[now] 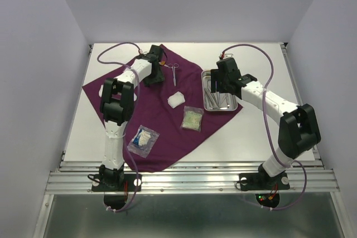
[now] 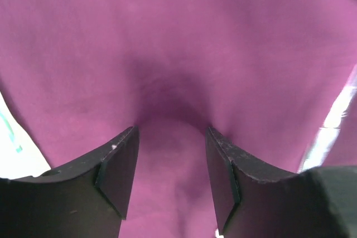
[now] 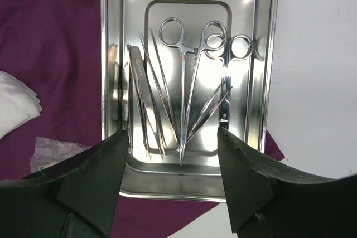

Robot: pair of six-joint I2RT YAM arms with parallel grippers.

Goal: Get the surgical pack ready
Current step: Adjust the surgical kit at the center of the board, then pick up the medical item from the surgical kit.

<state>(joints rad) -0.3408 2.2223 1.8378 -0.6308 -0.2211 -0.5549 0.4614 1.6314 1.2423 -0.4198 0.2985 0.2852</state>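
A dark-purple cloth [image 1: 162,115] lies spread over the white table. My left gripper [image 1: 160,61] is low over its far corner. In the left wrist view this gripper [image 2: 172,132] is open, with only purple cloth [image 2: 178,54] under the gap. A steel tray [image 1: 222,108] sits on the cloth's right corner. My right gripper [image 1: 215,86] hovers open above it. The right wrist view shows the tray [image 3: 266,82] holding ring-handled scissors [image 3: 189,76] and tweezers [image 3: 139,93], with the right gripper [image 3: 173,135] apart from them. Another pair of scissors [image 1: 174,72] lies on the cloth. A white gauze pad [image 1: 177,99] rests mid-cloth.
Two clear packets lie on the cloth: one with pale contents [image 1: 193,119] and one with blue and white contents [image 1: 143,140] near the front. White walls stand on the left, the right and behind. A metal rail [image 1: 189,179] runs along the near edge.
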